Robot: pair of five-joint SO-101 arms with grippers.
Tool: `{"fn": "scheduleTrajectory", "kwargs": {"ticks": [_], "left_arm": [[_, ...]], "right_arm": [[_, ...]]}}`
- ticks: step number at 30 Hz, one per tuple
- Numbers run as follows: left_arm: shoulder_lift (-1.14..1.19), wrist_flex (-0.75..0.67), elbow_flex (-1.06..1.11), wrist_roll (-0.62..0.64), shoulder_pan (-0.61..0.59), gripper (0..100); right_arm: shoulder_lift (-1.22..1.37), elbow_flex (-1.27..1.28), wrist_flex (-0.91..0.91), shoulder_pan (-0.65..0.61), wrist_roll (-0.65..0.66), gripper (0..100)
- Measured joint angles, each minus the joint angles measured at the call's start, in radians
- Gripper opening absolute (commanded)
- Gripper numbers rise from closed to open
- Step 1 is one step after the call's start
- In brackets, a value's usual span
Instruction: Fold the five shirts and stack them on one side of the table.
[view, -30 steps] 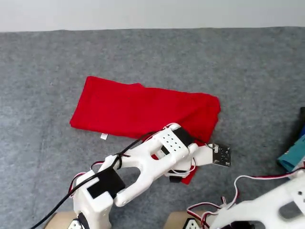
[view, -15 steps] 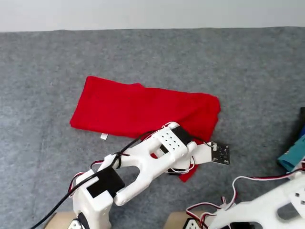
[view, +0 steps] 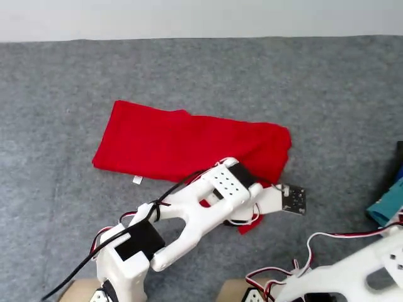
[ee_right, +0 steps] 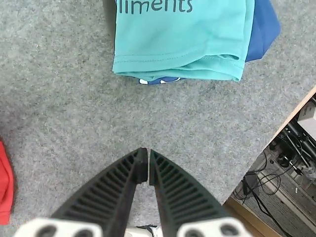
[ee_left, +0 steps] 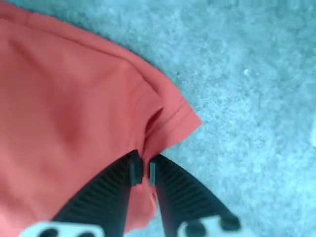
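A red shirt (view: 189, 145) lies folded into a long strip across the middle of the grey table (view: 315, 94). My left arm (view: 208, 207) reaches over the strip's near right corner. In the left wrist view my left gripper (ee_left: 142, 170) is shut on a fold at the edge of the red shirt (ee_left: 74, 98), by its hemmed corner. My right gripper (ee_right: 148, 168) is shut with nothing in it, over bare table a short way from a folded teal shirt (ee_right: 182, 39) that lies on a blue shirt (ee_right: 264, 24).
The teal and blue stack (view: 387, 204) sits at the table's right edge. The table's edge (ee_right: 276, 133) runs close to the right gripper, with cables on the floor beyond. A small white tag (view: 137, 180) lies by the red shirt's near edge.
The left arm's wrist has shifted slightly away from the table's near edge, and the red corner under it has moved a little with it. The right arm stays still.
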Motion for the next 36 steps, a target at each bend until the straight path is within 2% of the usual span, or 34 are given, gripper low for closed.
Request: {"fn": "scheduleTrajectory", "kwargs": {"ticks": [5, 14, 21, 36], "left_arm": [[0.000, 0.048, -0.112, 0.000, -0.040, 0], [0.000, 0.054, -0.230, 0.000, -0.146, 0], [0.000, -0.032, -0.235, 0.000, -0.221, 0], [0.000, -0.189, -0.235, 0.008, -0.226, 0]], "right_arm": [[0.000, 0.000, 0.000, 0.000, 0.000, 1.5], [0.000, 0.000, 0.000, 0.000, 0.000, 1.5], [0.000, 0.000, 0.000, 0.000, 0.000, 1.5], [0.000, 0.000, 0.000, 0.000, 0.000, 1.4]]}}
